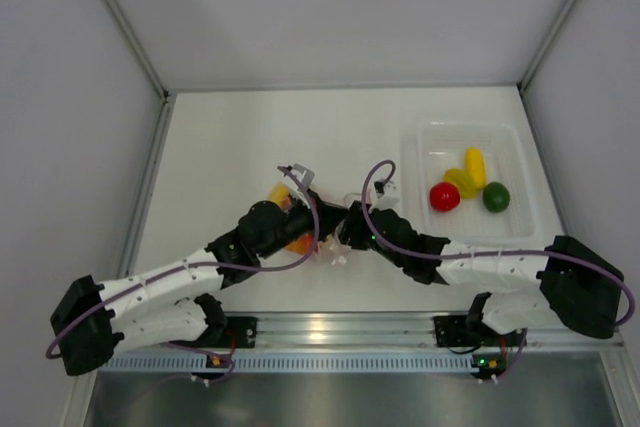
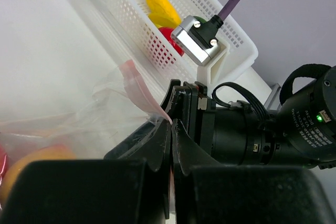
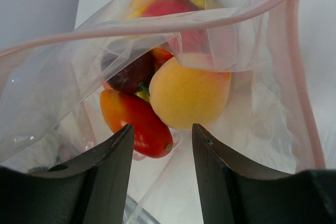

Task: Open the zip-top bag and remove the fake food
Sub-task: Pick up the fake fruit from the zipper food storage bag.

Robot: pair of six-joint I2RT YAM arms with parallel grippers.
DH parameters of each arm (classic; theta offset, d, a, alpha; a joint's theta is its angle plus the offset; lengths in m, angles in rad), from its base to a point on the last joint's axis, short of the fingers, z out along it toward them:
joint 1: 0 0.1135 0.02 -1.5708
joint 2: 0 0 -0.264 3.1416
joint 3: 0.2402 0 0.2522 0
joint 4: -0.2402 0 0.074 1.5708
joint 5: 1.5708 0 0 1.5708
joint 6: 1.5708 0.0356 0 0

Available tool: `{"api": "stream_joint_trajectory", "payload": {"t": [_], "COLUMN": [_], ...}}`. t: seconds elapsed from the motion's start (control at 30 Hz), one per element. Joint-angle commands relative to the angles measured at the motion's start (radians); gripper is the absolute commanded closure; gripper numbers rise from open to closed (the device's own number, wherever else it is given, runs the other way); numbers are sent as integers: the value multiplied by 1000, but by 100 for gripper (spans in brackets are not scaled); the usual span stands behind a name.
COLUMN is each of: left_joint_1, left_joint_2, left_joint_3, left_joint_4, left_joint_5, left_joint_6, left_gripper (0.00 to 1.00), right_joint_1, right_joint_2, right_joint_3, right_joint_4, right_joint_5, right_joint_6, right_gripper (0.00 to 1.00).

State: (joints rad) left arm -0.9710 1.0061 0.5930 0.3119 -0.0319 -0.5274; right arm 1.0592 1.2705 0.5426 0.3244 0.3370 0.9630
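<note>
The zip-top bag (image 3: 63, 93) lies mid-table with its mouth held open; its pink zip strip (image 3: 157, 30) arches across the right wrist view. Inside it is fake food: a yellow-orange peach (image 3: 189, 98), a red-orange pepper-like piece (image 3: 134, 119) and a dark purple piece (image 3: 128, 74). My right gripper (image 3: 161, 129) stands open at the bag's mouth, just short of the peach and the red piece, touching neither. My left gripper (image 2: 173, 121) is shut on the bag's (image 2: 100, 114) pink zip edge (image 2: 137, 88). From above, both grippers meet at the bag (image 1: 303, 239).
A white tray (image 1: 520, 162) stands at the right with a yellow banana (image 1: 474, 165), a red tomato (image 1: 444, 196) and a green lime (image 1: 496, 196). Its perforated wall (image 2: 157, 51) shows behind the right arm's wrist (image 2: 252, 129). Grey walls enclose the table.
</note>
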Motion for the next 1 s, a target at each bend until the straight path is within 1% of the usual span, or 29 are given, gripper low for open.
{"api": "stream_joint_trajectory", "payload": {"t": [0.0,0.07,0.17,0.2,0.23,0.3,0.33,0.37,0.4,0.53,0.63,0.7,0.77,0.83,0.9,0.97], "left_joint_1": [-47,-57,-64,-64,-64,-64,-64,-64,-63,-64,-66,-67,-75,-78,-80,-80], "left_joint_2": [-20,-30,-32,-32,-32,-32,-32,-34,-32,0,35,37,25,16,3,3], "left_joint_3": [-30,-58,-67,-68,-71,-73,-76,-78,-81,-61,-61,-62,-62,-71,-81,-90], "left_joint_4": [274,306,306,305,305,305,305,305,305,312,358,365,363,362,362,362], "left_joint_5": [216,210,165,143,92,46,-15,-31,-33,-5,24,24,20,18,9,7], "left_joint_6": [-31,-36,-36,-39,-43,-51,-57,-65,-69,-74,-80,-86,-60,-48,-42,-42], "left_gripper": [100,100,100,100,100,100,100,100,100,100,100,100,100,100,100,100], "right_joint_1": [-39,-65,-74,-71,-71,-73,-73,-71,-71,-73,-67,-61,-56,-44,-18,4], "right_joint_2": [29,56,78,85,90,84,72,66,64,73,93,115,125,133,148,162], "right_joint_3": [31,33,52,60,56,37,17,8,0,23,51,57,62,81,106,129], "right_joint_4": [51,62,41,12,16,48,53,61,82,77,64,65,62,32,-45,-68], "right_joint_5": [-42,-59,-7,11,20,30,34,36,30,-13,-27,-36,-49,-15,17,42], "right_joint_6": [37,68,72,74,77,80,82,86,85,83,92,98,97,77,47,31], "right_gripper": [51,53,54,55,55,55,56,56,56,58,58,58,57,57,56,55]}}
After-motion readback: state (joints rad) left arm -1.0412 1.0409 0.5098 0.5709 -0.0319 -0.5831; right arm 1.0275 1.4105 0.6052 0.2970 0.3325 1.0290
